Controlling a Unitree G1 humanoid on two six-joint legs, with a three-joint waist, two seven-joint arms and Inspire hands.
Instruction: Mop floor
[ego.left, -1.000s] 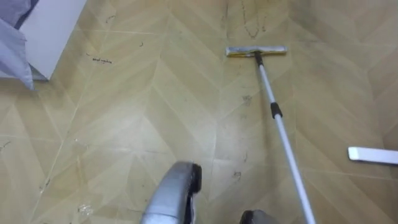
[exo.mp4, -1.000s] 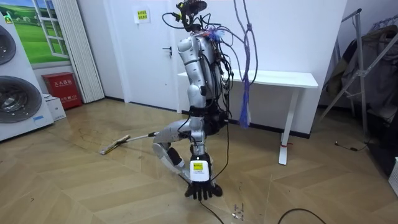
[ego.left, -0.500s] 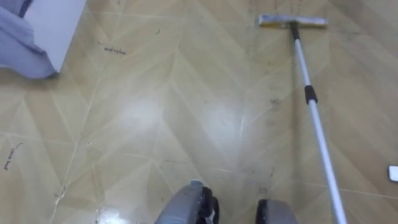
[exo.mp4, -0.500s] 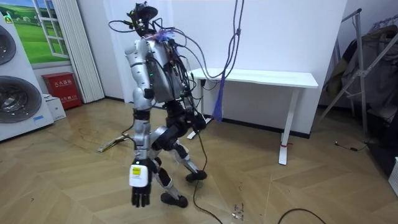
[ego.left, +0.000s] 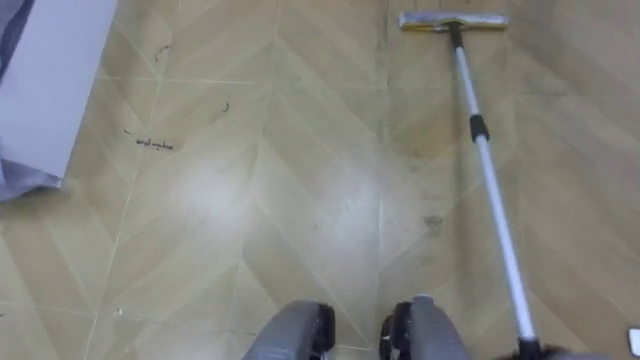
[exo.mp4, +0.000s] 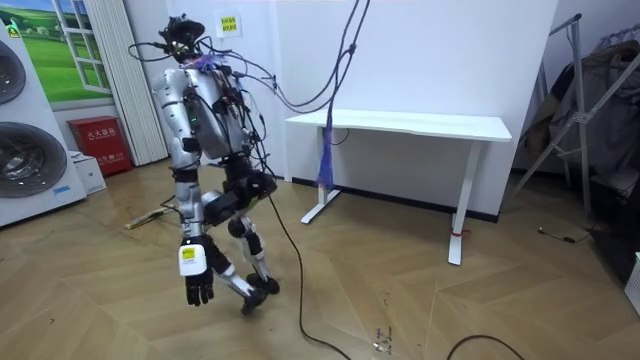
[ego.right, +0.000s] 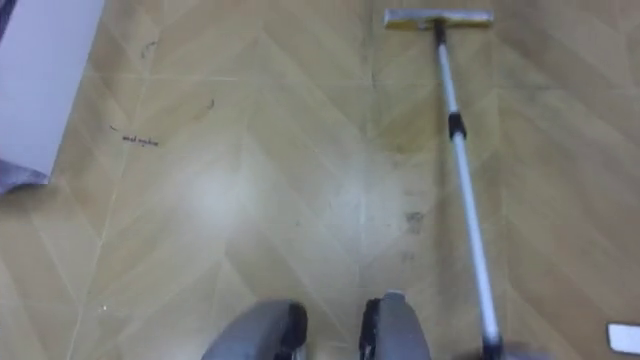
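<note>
Pale herringbone wood floor (ego.left: 300, 190), a long-handled mop (ego.left: 489, 175) flat across it.

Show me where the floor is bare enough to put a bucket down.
Widest bare floor: between the white panel on the left and the mop pole on the right, below the mop head. Tighter right of the pole, near a small white object.

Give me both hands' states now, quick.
Left hand: open, hanging at its side, holding nothing.
Right hand: at the near end of the mop pole; cannot be told.
</note>
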